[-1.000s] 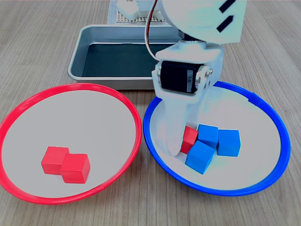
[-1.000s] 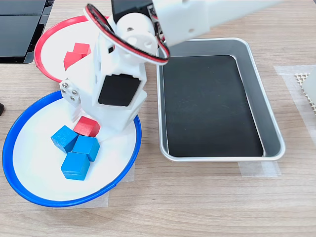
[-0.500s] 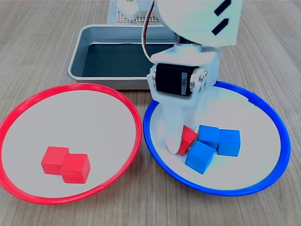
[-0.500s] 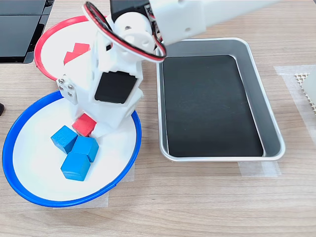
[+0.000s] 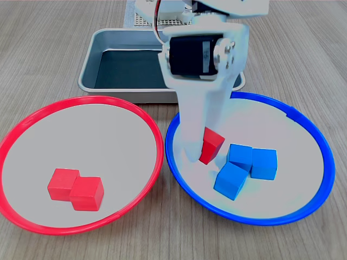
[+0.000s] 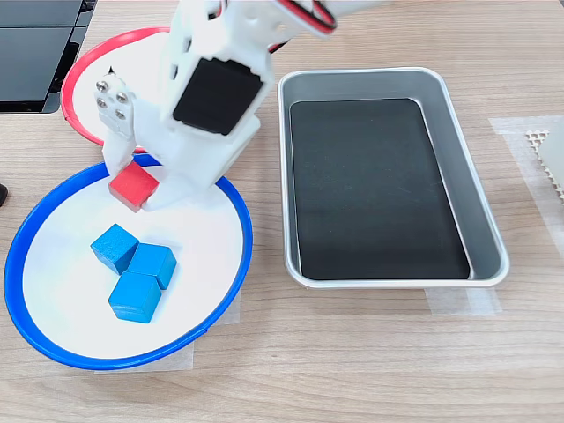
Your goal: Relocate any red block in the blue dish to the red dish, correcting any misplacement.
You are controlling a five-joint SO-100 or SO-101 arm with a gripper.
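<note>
My white gripper (image 5: pixel 205 149) (image 6: pixel 134 187) is shut on a red block (image 5: pixel 211 145) (image 6: pixel 134 187) and holds it tilted, lifted above the blue dish (image 5: pixel 314 138) (image 6: pixel 26 220). Three blue cubes (image 5: pixel 244 167) (image 6: pixel 134 270) lie clustered in that dish, below and beside the held block. The red dish (image 5: pixel 32 119) (image 6: pixel 75 75) lies at the first exterior view's left and holds two red cubes (image 5: pixel 75 188) side by side. In the second exterior view the arm covers most of the red dish and its cubes.
A rectangular metal tray (image 5: pixel 103 40) (image 6: pixel 480 264) with a dark bottom stands beyond the dishes in the first exterior view, at the second exterior view's right. A white perforated piece (image 6: pixel 551 145) lies at the second exterior view's far right. Wood-grain tabletop surrounds everything.
The gripper has risen with the red block, lifting it from beside the blue cubes and drifting slightly toward the red dish. The blue cubes have stayed put.
</note>
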